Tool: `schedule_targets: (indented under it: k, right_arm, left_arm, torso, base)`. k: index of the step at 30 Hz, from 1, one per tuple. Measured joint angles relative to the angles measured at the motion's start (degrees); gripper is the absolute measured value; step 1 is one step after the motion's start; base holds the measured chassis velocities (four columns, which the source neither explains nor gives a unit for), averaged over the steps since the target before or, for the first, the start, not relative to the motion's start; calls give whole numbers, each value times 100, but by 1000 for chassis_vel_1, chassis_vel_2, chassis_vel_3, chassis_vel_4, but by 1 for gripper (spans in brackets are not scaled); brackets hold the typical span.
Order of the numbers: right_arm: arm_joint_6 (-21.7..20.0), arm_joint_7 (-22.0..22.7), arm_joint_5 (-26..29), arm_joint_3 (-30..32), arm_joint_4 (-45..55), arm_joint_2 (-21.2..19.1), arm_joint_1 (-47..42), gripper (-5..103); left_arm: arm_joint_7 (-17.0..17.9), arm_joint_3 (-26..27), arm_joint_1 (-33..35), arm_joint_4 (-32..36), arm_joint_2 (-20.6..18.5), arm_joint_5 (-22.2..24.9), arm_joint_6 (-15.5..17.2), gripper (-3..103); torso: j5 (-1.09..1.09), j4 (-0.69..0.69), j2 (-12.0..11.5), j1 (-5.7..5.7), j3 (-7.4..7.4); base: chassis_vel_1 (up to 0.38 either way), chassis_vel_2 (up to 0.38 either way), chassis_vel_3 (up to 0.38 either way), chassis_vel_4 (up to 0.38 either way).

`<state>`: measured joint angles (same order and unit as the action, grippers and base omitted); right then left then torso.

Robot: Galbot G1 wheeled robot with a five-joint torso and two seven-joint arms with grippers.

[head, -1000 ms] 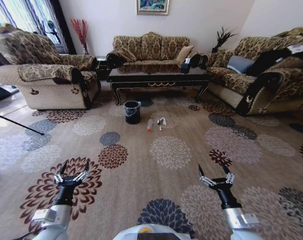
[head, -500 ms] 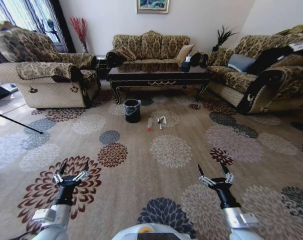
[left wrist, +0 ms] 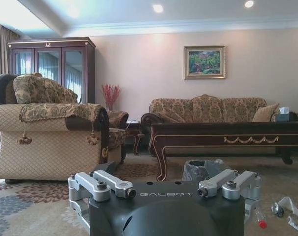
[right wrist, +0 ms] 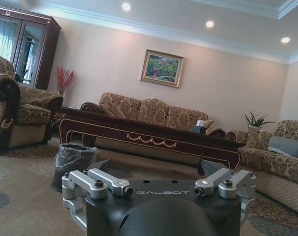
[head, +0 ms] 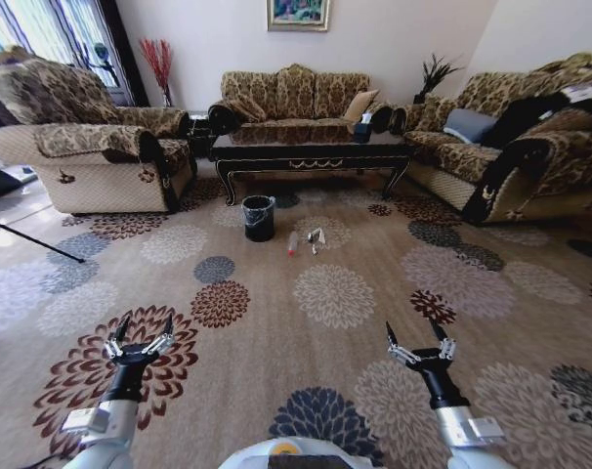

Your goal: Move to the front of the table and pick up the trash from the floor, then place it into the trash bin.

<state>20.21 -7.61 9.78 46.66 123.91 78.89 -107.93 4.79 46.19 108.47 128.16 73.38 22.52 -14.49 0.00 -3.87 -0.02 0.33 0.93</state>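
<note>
The dark glossy table (head: pixel 311 154) stands across the room in front of the sofa. On the carpet before it sits the black trash bin (head: pixel 258 217) with a plastic liner. Just right of the bin lies the trash: a clear bottle (head: pixel 293 243) with a red cap and crumpled white paper (head: pixel 316 236). My left gripper (head: pixel 147 320) and right gripper (head: pixel 411 328) hover well above the carpet near me, both open and holding nothing, far short of the trash. The left wrist view shows the table (left wrist: pixel 227 135), bin (left wrist: pixel 200 169), bottle (left wrist: pixel 260 222) and paper (left wrist: pixel 289 204). Table (right wrist: pixel 149 135) and bin (right wrist: pixel 70 160) appear in the right wrist view.
An armchair (head: pixel 91 147) stands at the left and a sofa (head: pixel 516 147) at the right, with another sofa (head: pixel 291 98) behind the table. A dark tripod leg (head: pixel 32 239) crosses the floor at the far left. Open patterned carpet (head: pixel 325 293) lies between me and the trash.
The whole picture has wobbled slightly, so the camera moved a little. Both grippers hold the same open pose, and the bin and trash lie as before.
</note>
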Motion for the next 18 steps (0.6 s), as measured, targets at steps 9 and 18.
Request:
schedule_targets:
  k: [9,18]
  right_arm:
    - [3,-16,5,-10,-14,7,9,100]
    - [2,-12,1,-15,-18,10,13,100]
  left_arm:
    - [0,0,-35,-53,32,-37,-53,100]
    - [-2,9,-30,-95,31,-166,-9,100]
  torso:
    - [0,0,0,3,15]
    - [0,0,0,6,28]
  base:
    - [-25,11,18,-21]
    - [-99,108,114,-109]
